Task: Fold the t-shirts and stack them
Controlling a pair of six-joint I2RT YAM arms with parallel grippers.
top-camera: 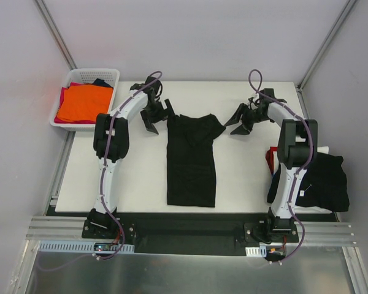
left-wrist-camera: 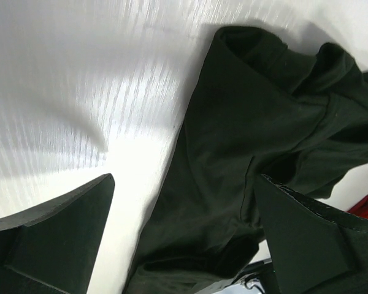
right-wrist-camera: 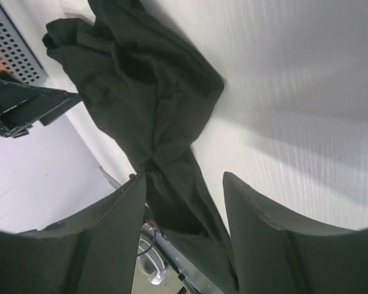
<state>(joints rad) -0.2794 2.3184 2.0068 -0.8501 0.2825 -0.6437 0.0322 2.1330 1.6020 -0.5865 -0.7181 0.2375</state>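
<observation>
folded stack point(top-camera: 325, 180) at 4 o'clock on table point(top-camera: 135, 177); black t-shirt point(top-camera: 191, 165) centre, long strip, far end bunched; left gripper point(top-camera: 154, 122) at its 11 o'clock, jaws wide, empty; right gripper point(top-camera: 239, 122) at 1 o'clock, fingers apart, empty; suggest pinching both far corners level and flattening sleeves before folding toward 6 o'clock

The right arm point(top-camera: 292, 147) covers most of a red cloth point(top-camera: 270, 159) and part of the black pile point(top-camera: 326, 182) beside it, while in the basket point(top-camera: 93, 72) a dark shirt point(top-camera: 102, 81) shows only a corner behind the orange shirt point(top-camera: 83, 103).
</observation>
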